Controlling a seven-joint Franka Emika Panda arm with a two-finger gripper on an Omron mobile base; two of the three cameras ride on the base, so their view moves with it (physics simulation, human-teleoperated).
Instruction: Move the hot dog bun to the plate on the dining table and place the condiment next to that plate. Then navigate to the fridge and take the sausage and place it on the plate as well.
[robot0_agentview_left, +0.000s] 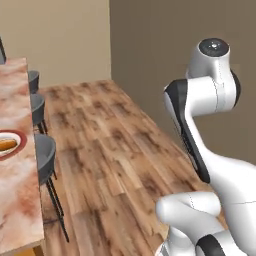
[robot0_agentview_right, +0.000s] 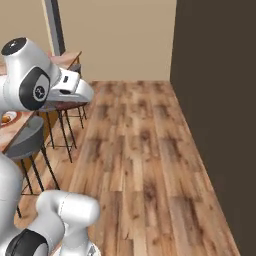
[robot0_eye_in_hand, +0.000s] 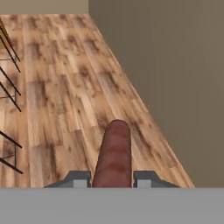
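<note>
Even, soft rendered light, no glare; faint shadows, slightly blurry textures, dark wall (robot0_agentview_right: 215, 100) dim

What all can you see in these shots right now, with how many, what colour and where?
sausage: one, dark red-brown, held between the fingertips in the hand view, above the floor
plate: one, red rim and pale centre, on the dining table at the left edge of the left base view
hot dog bun: one, orange-tan, lying on the plate
dining table: one, reddish-brown marbled slab, along the left
stools: three in a row in the left base view, grey seats on dark legs, beside the table
floor: wood planks, brown
walls: tan at the back, darker brown on the right
arm: one, white with dark joints
hand: one, shut on the sausage
</note>
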